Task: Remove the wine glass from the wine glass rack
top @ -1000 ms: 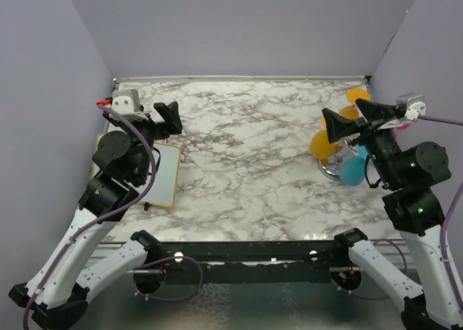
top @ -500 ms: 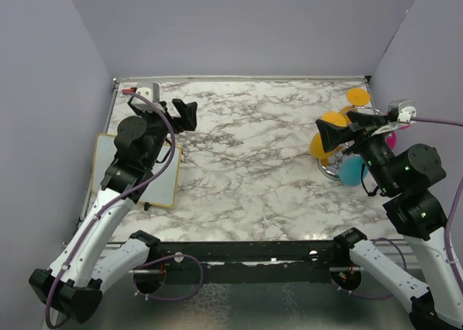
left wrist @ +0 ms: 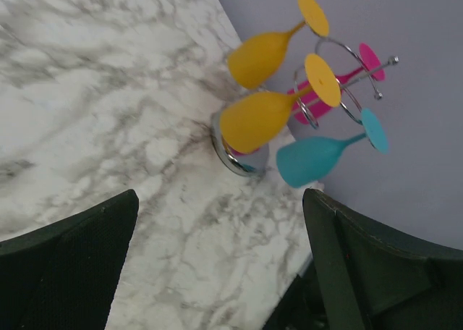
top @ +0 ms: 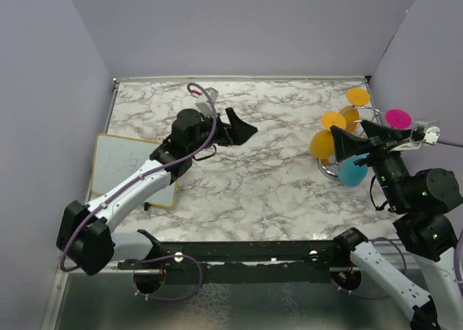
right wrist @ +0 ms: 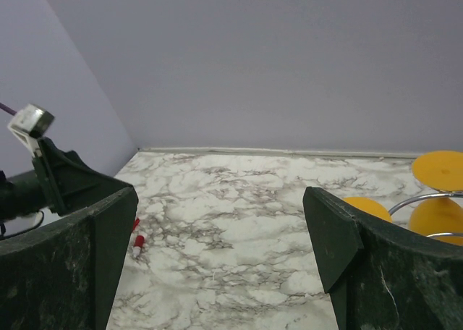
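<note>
The wine glass rack [top: 331, 171], a shiny silver stand, is at the table's right side by the wall. Hanging on it by their feet are two orange wine glasses [left wrist: 257, 120], a pink one [left wrist: 318, 102] and a teal one [left wrist: 311, 160]. My left gripper [top: 242, 131] is open over the table's middle, pointing right at the rack [left wrist: 239, 156] from a distance, with nothing between its fingers. My right gripper [top: 353, 136] is open just above the rack, facing left across the table. In the right wrist view only two orange feet [right wrist: 440, 169], an orange bowl and wire show.
A whiteboard [top: 134, 167] lies flat near the table's left edge. A red marker [right wrist: 136, 242] lies at the far left of the marble top. Purple walls close in the back and both sides; the right wall stands right behind the rack.
My left arm has swung from the table's left edge out over the middle and now points at the rack. My right gripper has shifted slightly right and nearer above the rack.
</note>
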